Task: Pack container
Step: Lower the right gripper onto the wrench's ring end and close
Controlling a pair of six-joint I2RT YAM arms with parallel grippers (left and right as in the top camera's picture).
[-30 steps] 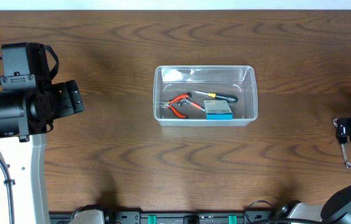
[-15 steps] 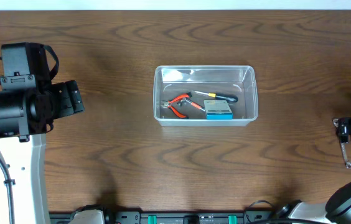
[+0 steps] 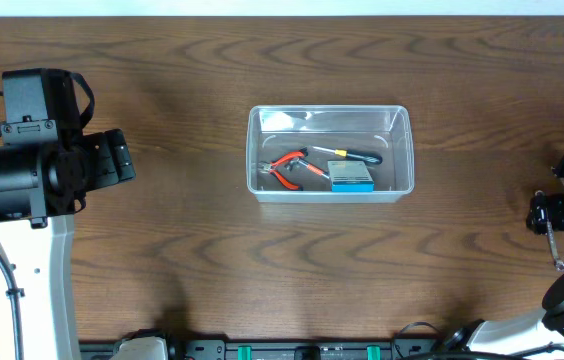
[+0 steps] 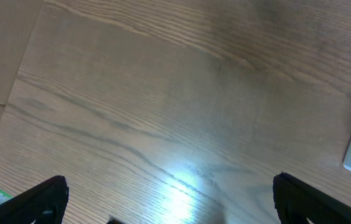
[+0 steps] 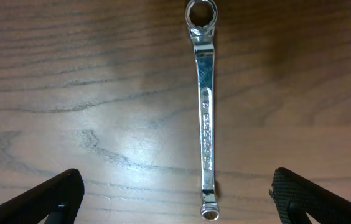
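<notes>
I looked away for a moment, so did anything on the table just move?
Only the right gripper moved. It shifted slightly inward above the wrench, open and holding nothing. The wrench, the container and the open left gripper stayed where they were.

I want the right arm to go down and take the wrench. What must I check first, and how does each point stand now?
1. Right gripper open: ok, fingers wide apart.
2. Wrench between the fingers: ok, flat on the table, slightly right of centre.
3. Nothing touching the wrench: ok.
4. Room in the container: ok, pliers, screwdriver and blue box leave the far part free.
5. Left gripper out of the way: ok, open, left of the container.
6. Height above the wrench: cannot tell.
</notes>
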